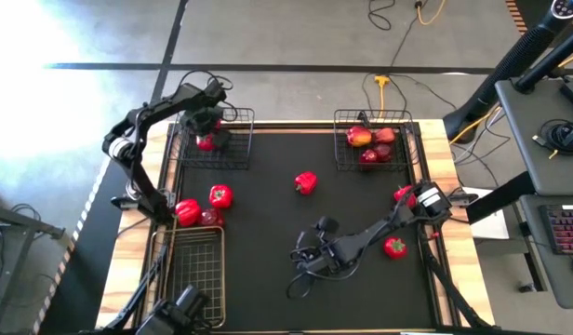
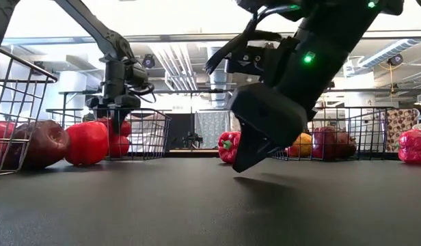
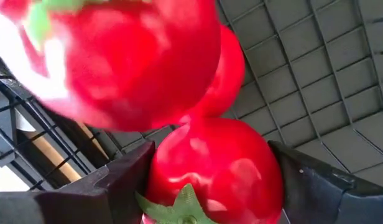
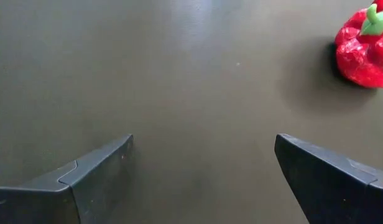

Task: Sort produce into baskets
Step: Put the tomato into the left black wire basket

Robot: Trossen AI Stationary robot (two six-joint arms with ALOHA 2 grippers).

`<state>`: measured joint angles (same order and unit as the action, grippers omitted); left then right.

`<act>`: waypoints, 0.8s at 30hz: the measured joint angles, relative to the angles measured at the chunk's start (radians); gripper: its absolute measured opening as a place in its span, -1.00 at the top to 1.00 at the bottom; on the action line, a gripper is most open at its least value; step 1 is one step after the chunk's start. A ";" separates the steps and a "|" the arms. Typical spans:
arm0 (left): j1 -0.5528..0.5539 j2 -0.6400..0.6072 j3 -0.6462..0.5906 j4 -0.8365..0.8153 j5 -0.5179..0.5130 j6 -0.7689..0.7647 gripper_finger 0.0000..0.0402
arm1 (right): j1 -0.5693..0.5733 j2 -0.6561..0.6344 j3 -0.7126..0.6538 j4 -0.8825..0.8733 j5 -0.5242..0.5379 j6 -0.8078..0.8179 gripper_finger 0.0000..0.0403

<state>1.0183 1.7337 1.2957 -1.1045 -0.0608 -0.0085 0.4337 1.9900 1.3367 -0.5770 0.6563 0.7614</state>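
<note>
Left end effector (image 1: 208, 138) gripping a tomato (image 3: 213, 171) over the far-left basket (image 1: 240, 149) should release low, while the right end effector (image 1: 310, 265) hangs open.

Red produce (image 1: 305, 182) scattered on the mat, some inside two baskets (image 1: 377, 141)

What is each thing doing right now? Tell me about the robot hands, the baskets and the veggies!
left gripper, shut on tomato inside the small left basket
tomato, gripped between the fingers
right gripper, open and empty above the mat
small left basket, holds tomatoes
small right basket, holds apples
long basket, no produce in it
middle pepper, lying loose on the mat
</note>
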 joint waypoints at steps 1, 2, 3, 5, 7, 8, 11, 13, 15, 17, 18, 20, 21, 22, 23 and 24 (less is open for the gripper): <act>0.001 0.004 0.000 -0.002 0.001 0.005 -0.40 | -0.004 0.000 -0.002 0.006 0.000 -0.005 -0.90; 0.001 0.007 0.000 -0.008 -0.004 0.011 -0.40 | -0.009 0.000 -0.004 0.014 0.001 -0.012 -0.90; 0.000 0.008 0.000 -0.016 -0.009 0.017 -0.40 | -0.013 0.000 -0.005 0.014 0.001 -0.015 -0.90; -0.001 0.008 0.000 -0.021 -0.008 0.023 -0.40 | -0.022 0.000 -0.009 0.014 0.001 -0.017 -0.90; -0.001 0.008 0.000 -0.020 -0.008 0.024 -0.41 | -0.028 0.000 -0.012 0.014 0.000 -0.017 -0.90; -0.001 0.007 0.000 -0.019 -0.008 0.024 -0.41 | -0.031 0.000 -0.014 0.014 0.001 -0.017 -0.90; -0.001 0.007 0.000 -0.016 -0.008 0.025 -0.45 | -0.035 0.000 -0.018 0.014 0.000 -0.014 -0.90; -0.001 0.007 0.000 -0.014 -0.008 0.028 -0.49 | -0.035 0.000 -0.019 0.015 0.000 -0.014 -0.90; -0.001 0.007 0.000 -0.014 -0.008 0.031 -0.54 | -0.035 0.000 -0.019 0.015 0.000 -0.014 -0.90; -0.001 0.007 0.000 -0.015 -0.008 0.045 -0.57 | -0.035 0.000 -0.019 0.015 0.000 -0.014 -0.90; -0.001 0.007 0.000 -0.018 -0.008 0.049 -0.59 | -0.035 0.000 -0.019 0.015 0.000 -0.014 -0.90; -0.001 0.007 0.000 -0.026 -0.009 0.051 -0.61 | -0.035 0.000 -0.019 0.015 -0.001 -0.014 -0.90; -0.001 0.007 0.000 -0.028 -0.010 0.051 -0.61 | -0.035 0.000 -0.019 0.015 -0.001 -0.014 -0.90; -0.001 0.007 0.001 -0.032 -0.018 0.051 -0.61 | -0.035 0.000 -0.019 0.015 -0.001 -0.014 -0.90; -0.001 0.007 0.005 -0.041 -0.030 0.051 -0.61 | -0.035 0.000 -0.019 0.015 -0.001 -0.014 -0.90; -0.001 0.006 0.011 -0.052 -0.042 0.052 -0.61 | -0.035 0.000 -0.019 0.015 -0.001 -0.014 -0.90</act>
<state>1.0176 1.7401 1.3065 -1.1570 -0.1026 0.0433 0.3985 1.9896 1.3178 -0.5619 0.6553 0.7475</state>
